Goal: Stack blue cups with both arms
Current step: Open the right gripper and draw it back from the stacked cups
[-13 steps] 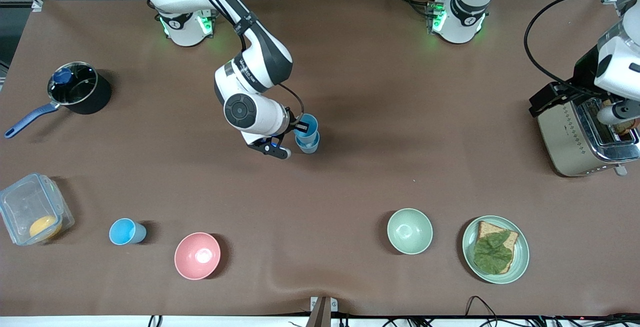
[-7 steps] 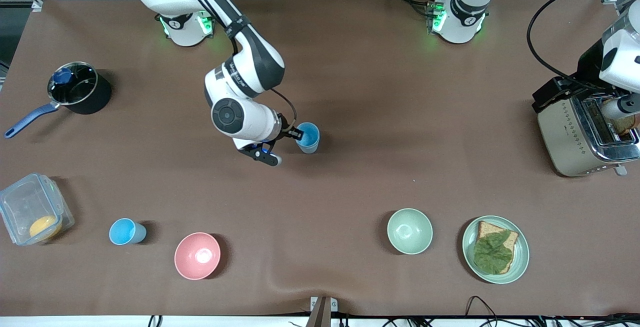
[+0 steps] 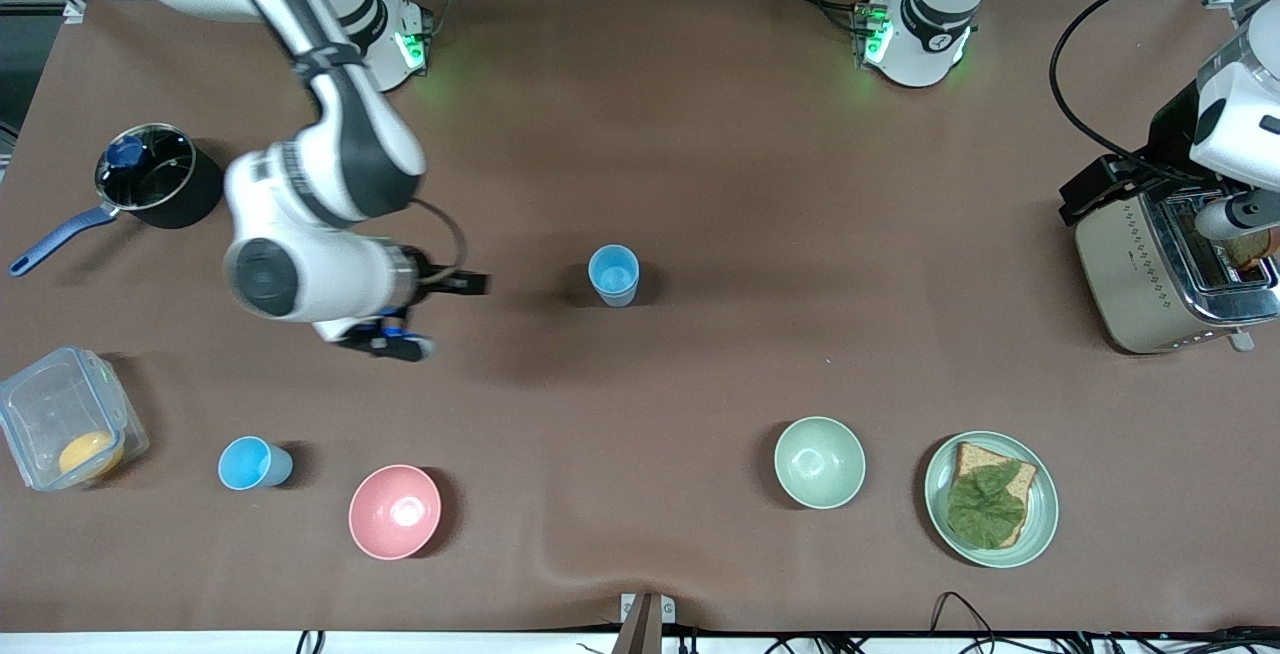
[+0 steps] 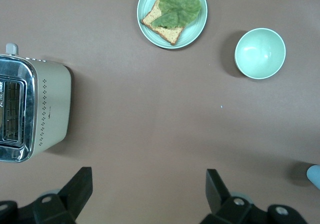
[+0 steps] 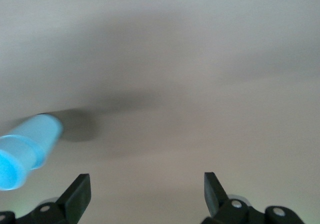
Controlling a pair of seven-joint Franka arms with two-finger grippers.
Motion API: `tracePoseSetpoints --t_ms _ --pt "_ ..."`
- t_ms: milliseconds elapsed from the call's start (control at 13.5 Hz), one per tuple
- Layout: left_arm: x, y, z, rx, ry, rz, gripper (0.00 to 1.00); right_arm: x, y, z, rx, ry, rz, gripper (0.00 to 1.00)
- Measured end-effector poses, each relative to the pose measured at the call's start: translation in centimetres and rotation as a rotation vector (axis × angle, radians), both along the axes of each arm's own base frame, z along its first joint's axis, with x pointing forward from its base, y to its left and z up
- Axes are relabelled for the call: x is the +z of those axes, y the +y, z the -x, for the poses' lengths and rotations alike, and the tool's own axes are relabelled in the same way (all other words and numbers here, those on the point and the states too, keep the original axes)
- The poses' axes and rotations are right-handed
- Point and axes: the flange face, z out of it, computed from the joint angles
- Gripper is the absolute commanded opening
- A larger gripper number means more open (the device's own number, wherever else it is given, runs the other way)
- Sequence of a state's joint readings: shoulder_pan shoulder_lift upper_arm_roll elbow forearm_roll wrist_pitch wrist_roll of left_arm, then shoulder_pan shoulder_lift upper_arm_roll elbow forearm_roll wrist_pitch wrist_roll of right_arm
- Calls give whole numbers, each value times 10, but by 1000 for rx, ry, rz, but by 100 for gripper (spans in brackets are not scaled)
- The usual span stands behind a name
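Two blue cups (image 3: pixel 613 275) stand nested, one in the other, in the middle of the table; the right wrist view shows that stack (image 5: pixel 27 151) blurred at its edge. A third blue cup (image 3: pixel 255 463) stands nearer the front camera, between the clear box and the pink bowl. My right gripper (image 3: pixel 472 284) is open and holds nothing, well apart from the stack on the side of the right arm's end; its jaws (image 5: pixel 146 184) stand wide over bare table. My left gripper (image 4: pixel 148 181) waits open and high, beside the toaster.
A toaster (image 3: pixel 1165 274) sits at the left arm's end. A plate with bread and lettuce (image 3: pixel 990 499), a pale green bowl (image 3: pixel 819 462) and a pink bowl (image 3: pixel 394 511) lie nearer the front camera. A saucepan (image 3: pixel 155 176) and a clear box (image 3: pixel 65 417) stand at the right arm's end.
The right gripper opened and let go of the upper cup, which now rests in the lower one. The right arm then drew away toward its own end of the table.
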State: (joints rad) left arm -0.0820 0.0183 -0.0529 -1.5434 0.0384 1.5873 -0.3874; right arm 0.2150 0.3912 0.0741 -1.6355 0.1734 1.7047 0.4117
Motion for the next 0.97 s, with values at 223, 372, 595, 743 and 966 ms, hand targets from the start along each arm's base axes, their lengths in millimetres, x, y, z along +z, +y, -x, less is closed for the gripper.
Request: tracePoseSetpoints --t_ms 223,372,595,743,966 --pt "-1 -1 0 -2 2 0 100 13 -55 8 57 -19 3 100" --pt "-1 -3 0 -6 3 0 100 36 -97 8 70 -60 -21 100" --pt "-2 -5 1 -9 3 0 100 99 -166 13 83 -180 -47 100" --pt "-2 -6 1 -10 3 0 100 134 -205 23 116 -246 -58 100" --pt "-2 -6 1 -10 3 0 100 172 -231 35 153 -251 -34 100"
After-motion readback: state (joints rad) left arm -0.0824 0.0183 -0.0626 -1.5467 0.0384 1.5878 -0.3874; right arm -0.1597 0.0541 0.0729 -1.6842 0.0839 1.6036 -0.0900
